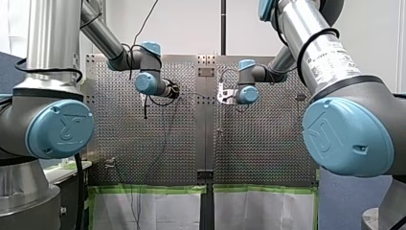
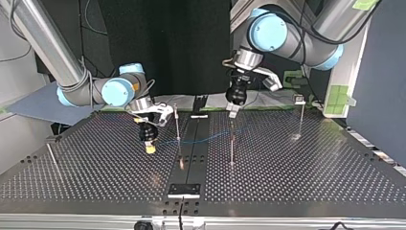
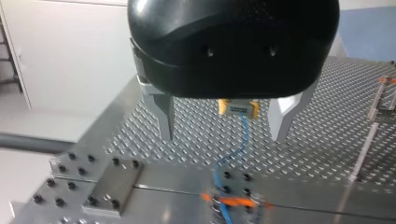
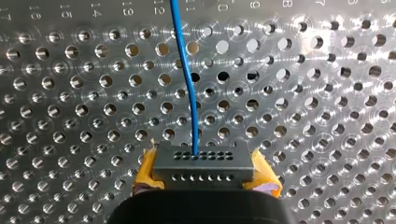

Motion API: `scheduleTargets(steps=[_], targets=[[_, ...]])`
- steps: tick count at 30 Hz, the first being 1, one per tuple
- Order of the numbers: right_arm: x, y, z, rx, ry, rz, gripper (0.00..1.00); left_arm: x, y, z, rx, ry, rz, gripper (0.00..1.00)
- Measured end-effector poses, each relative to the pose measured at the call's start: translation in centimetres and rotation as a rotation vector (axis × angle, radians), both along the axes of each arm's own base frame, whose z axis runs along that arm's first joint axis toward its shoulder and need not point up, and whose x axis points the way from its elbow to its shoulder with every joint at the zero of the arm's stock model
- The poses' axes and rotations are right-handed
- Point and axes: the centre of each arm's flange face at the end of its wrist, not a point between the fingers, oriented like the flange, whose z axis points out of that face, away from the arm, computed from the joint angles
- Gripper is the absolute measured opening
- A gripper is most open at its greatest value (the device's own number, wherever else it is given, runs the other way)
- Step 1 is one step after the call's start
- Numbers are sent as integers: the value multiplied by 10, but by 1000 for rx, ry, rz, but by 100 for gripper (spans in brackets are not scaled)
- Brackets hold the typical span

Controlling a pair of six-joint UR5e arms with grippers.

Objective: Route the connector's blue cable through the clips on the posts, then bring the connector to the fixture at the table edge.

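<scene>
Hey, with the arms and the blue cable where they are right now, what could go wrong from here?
One: my right claw holds the grey perforated connector block between yellow pads; a tug from the thin blue cable could twist it loose.
Two: my left claw hangs open over the orange clip on a slim metal post, where the cable crosses; lowering it might knock the post or snag the cable.

Blurred orange clip (image 3: 232,201), possibly around the blue cable (image 3: 243,128), half beyond the edge.
</scene>
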Motion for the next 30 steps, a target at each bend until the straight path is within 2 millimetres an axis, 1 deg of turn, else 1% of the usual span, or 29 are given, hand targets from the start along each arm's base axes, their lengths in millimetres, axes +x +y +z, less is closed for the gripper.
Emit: scheduleTargets(steps=[4, 7, 22, 30], targets=[[-1, 0, -1, 5, 3, -1, 0, 2, -14, 9, 18, -38, -2, 100], [-2, 0, -3, 10, 6, -2, 0, 4, -26, 10, 41, -45, -1, 100], [-4, -3, -9, 17, 16, -7, 0, 4, -85, -6, 200, -4, -5, 100], [-4, -4, -10, 14, 16, -6, 0, 4, -122, -12, 216, -23, -4, 100]])
